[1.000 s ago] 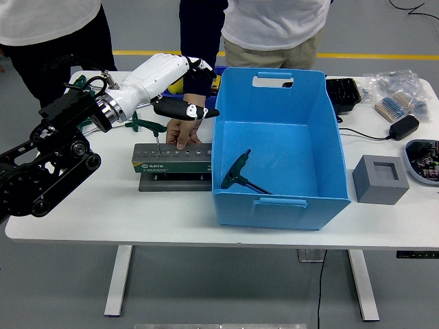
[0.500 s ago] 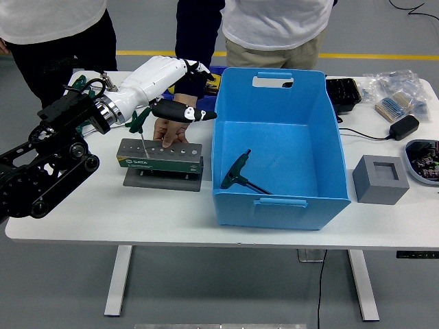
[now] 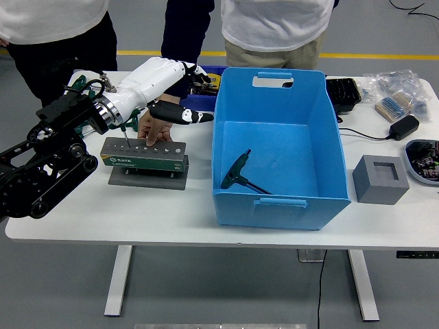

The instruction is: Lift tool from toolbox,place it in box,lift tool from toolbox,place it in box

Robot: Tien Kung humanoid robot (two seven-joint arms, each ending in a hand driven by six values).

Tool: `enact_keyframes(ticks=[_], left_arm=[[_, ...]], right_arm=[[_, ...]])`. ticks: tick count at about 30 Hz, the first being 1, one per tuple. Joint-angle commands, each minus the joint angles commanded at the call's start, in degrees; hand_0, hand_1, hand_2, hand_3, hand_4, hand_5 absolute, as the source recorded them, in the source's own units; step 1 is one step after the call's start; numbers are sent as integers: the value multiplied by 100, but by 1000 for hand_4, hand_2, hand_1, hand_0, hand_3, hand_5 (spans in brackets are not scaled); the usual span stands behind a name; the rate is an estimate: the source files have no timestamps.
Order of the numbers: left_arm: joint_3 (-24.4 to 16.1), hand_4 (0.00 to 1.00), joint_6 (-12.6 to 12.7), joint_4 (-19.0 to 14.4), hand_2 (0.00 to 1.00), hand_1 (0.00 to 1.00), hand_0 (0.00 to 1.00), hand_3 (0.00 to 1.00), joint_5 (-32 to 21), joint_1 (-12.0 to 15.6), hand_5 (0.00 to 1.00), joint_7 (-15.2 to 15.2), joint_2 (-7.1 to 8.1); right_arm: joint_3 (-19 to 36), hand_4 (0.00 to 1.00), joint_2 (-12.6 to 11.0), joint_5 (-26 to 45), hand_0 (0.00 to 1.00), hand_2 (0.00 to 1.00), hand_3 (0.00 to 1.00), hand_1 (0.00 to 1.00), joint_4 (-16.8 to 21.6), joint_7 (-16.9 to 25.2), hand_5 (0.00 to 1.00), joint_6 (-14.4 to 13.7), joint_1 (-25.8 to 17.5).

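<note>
I am watching the left hand [image 3: 167,92] hovering above the toolbox [image 3: 144,155] at about nine o'clock on the surface [image 3: 178,205]; its fingers are in plain view, open and holding nothing. A green-handled tool [image 3: 123,127] is standing in the toolbox's leftmost hole, just below the wrist. The toolbox is sitting further toward nine o'clock than a second ago (it has slid well away from the blue box [image 3: 278,147], which it was nearly touching), while the hand has stayed nearly still. A person's hand [image 3: 154,128] is pressing on the toolbox's far edge and has moved along with it. One T-handle tool [image 3: 241,173] is lying on the floor of the blue box, unmoved. The grey block [image 3: 381,179] at three o'clock is staying put. My right arm is showing nowhere in this view.
</note>
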Motion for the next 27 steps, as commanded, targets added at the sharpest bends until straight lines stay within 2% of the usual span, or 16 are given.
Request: enact_keyframes(ticks=[20, 27], left_arm=[[-32, 961, -60, 91, 685, 614, 531, 706, 172, -7, 711, 39, 94], [-68, 960, -98, 118, 652, 589, 531, 703, 251, 3, 712, 75, 115]], right_arm=[[4, 829, 7, -22, 701, 733, 597, 692, 6, -11, 722, 2, 22], [-7, 829, 2, -7, 702, 733, 597, 692, 9, -5, 723, 4, 34]])
